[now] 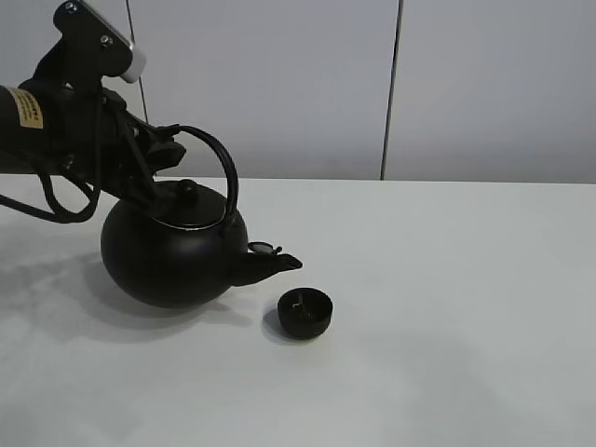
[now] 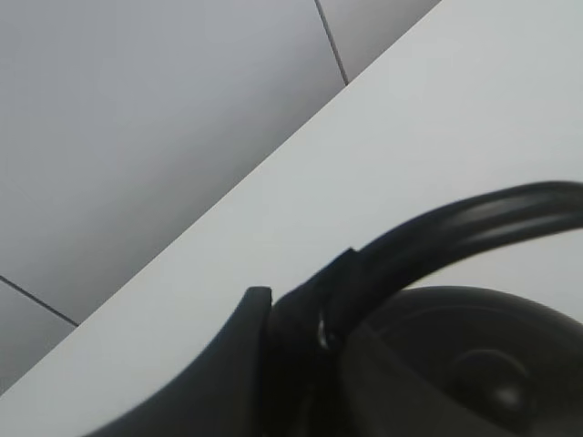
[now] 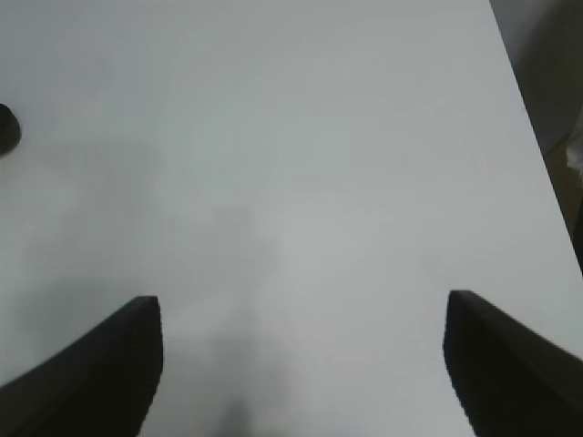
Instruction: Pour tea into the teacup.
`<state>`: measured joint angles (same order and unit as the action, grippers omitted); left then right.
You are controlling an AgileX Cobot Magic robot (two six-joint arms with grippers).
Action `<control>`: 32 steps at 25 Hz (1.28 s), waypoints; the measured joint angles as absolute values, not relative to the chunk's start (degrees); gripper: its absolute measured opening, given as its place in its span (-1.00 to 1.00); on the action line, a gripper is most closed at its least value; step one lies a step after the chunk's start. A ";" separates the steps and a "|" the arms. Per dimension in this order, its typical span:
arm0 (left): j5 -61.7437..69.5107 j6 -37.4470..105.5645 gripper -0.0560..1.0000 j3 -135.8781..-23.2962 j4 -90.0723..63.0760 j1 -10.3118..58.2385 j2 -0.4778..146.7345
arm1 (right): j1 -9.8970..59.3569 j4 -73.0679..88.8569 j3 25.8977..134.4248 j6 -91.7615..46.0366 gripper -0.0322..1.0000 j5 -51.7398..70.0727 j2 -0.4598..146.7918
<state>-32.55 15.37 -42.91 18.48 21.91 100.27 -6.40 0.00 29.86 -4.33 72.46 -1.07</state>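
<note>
The teacup (image 1: 305, 312) is a small, matte black, handleless bowl that sits upright on the table, below and well ahead of the left gripper (image 1: 166, 140), just past the tip of the spout (image 1: 277, 264). It looks light and stiff, probably ceramic, so a knock from the spout would likely make it skid or tip. It offers only the rim or the outer wall to hold, so it is best left where it stands. A glint shows inside it, but whether that is tea cannot be told. The kettle (image 1: 172, 256) is the thing to handle: big, round, black and likely heavy, with any liquid shifting the weight as it leans. Its lid (image 1: 187, 189) could slip at a steep tilt. The left gripper is clamped shut on the arched handle (image 1: 219, 158) near its rear end, directly above the kettle's body. That off-centre hold may let the smooth handle swivel in the jaws. The spout points down toward the cup and no stream is visible. The right gripper (image 3: 305, 364) hangs apart with its fingers (image 3: 100, 364) spread wide, holding nothing. Beneath both lies the smooth white table (image 1: 447, 326), which would give little grip. Behind it stands a plain pale wall (image 1: 279, 84) of panels.
</note>
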 joint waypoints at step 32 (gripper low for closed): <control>-54.02 0.00 -0.69 -27.43 1.54 17.26 100.27 | -6.40 0.00 29.86 -4.33 0.18 72.46 -1.07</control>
